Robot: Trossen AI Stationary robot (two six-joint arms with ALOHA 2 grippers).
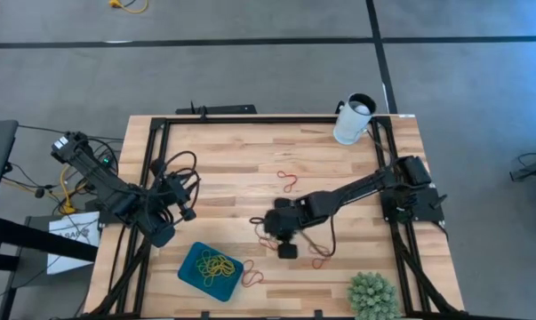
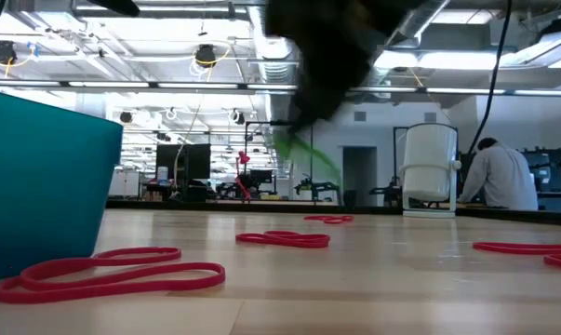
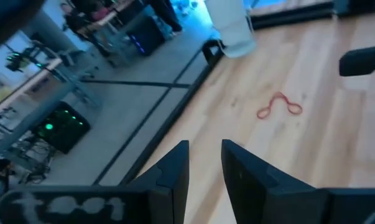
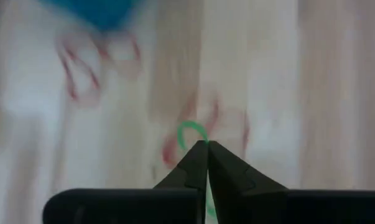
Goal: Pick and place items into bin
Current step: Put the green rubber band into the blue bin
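The right arm reaches from the table's right edge toward the bin (image 1: 211, 271), its gripper (image 4: 206, 147) just right of it and above the table, jaws pinched shut on a thin green band (image 4: 192, 132). The left gripper (image 3: 204, 155) waits left of the bin, jaws slightly apart, empty. Yellow bands (image 1: 216, 264) lie in the teal bin; red loops (image 1: 290, 180) lie on the pale wooden table (image 1: 241, 160).

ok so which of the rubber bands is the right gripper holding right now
The green band, pinched between the closed fingertips of the right gripper and hanging from them above the table. The loose bands lying on the wood around it, like the red loop, are all red.
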